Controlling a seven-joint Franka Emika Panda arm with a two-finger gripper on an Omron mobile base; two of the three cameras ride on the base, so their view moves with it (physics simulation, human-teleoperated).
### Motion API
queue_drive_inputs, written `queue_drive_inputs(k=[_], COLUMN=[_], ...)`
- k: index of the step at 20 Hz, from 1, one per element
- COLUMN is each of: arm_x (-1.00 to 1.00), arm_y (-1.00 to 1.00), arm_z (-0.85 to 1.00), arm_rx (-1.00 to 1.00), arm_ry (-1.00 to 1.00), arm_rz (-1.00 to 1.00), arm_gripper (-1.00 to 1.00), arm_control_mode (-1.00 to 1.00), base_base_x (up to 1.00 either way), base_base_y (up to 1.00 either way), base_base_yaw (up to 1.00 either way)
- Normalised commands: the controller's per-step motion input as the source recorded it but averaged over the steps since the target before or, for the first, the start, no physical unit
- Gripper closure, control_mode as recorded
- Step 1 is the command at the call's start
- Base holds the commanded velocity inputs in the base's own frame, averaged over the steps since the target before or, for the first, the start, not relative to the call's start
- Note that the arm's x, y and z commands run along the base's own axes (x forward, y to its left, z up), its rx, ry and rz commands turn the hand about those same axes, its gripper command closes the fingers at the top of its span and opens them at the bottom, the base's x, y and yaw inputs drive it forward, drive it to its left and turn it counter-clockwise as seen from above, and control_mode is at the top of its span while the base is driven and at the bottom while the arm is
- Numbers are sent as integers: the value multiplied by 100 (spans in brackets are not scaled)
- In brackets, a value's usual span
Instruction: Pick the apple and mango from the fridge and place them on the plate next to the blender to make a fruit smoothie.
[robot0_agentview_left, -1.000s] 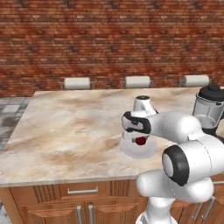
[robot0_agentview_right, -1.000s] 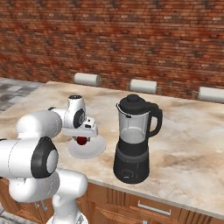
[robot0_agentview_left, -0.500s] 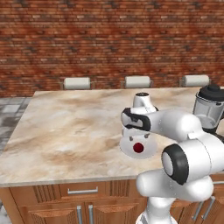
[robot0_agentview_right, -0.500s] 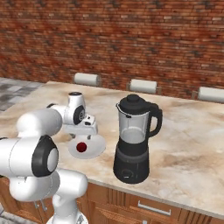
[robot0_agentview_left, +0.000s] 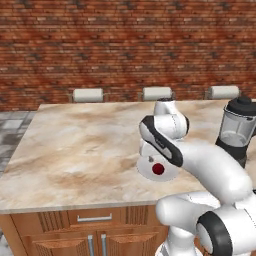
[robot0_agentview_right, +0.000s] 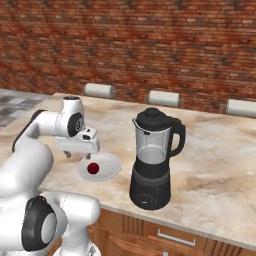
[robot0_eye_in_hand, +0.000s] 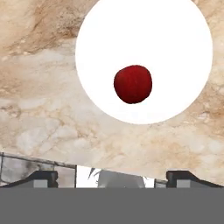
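The small, round, glossy red apple (robot0_eye_in_hand: 133, 84) lies on the flat, round white plate (robot0_eye_in_hand: 175, 39), a little below the plate's middle in the hand view and just left of centre in the right base view, where the plate sits near the middle of the frame beside the black-based blender with the clear grey-tinted jar (robot0_agentview_right: 153, 159). The plate and blender stand near each other but apart on the beige marble countertop (robot0_agentview_left: 80, 145). The white arm's two-finger gripper (robot0_agentview_right: 80, 152) hangs above the plate with its jaws spread wide and nothing between them; the apple is free of it, with clear space between fruit and fingertips (robot0_eye_in_hand: 41, 178).

Judging from this, the apple half of the job looks done and the mango is yet to come. The step in hand is getting clear of the plate. It would be best to lift straight up, keeping the jaws wide so neither tip brushes the apple, which sits loose on a flat plate and could roll off. Swing away only once well above the blender's black lid (robot0_agentview_right: 150, 119), then head for the fridge
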Motion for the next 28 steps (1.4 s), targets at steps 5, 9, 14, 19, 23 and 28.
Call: queue_drive_inputs(k=[5,9,14,19,23,28], arm_x=[-86,-65,-26,0,0,0], arm_y=[39,38,24,0,0,0], arm_z=[61,59,30,0,0,0], arm_rx=[-1,-2,-2,0,0,0], arm_ry=[-17,-29,-21,0,0,0], arm_rz=[0,0,0,0,0,0], arm_gripper=[-100,-100,-100,-100,-100,-100], arm_control_mode=[-100,-100,-100,100,100,100], base_base_x=[0,0,0,-15,-39,-29], base_base_y=[0,0,0,0,5,21], base_base_yaw=[0,0,0,20,68,79])
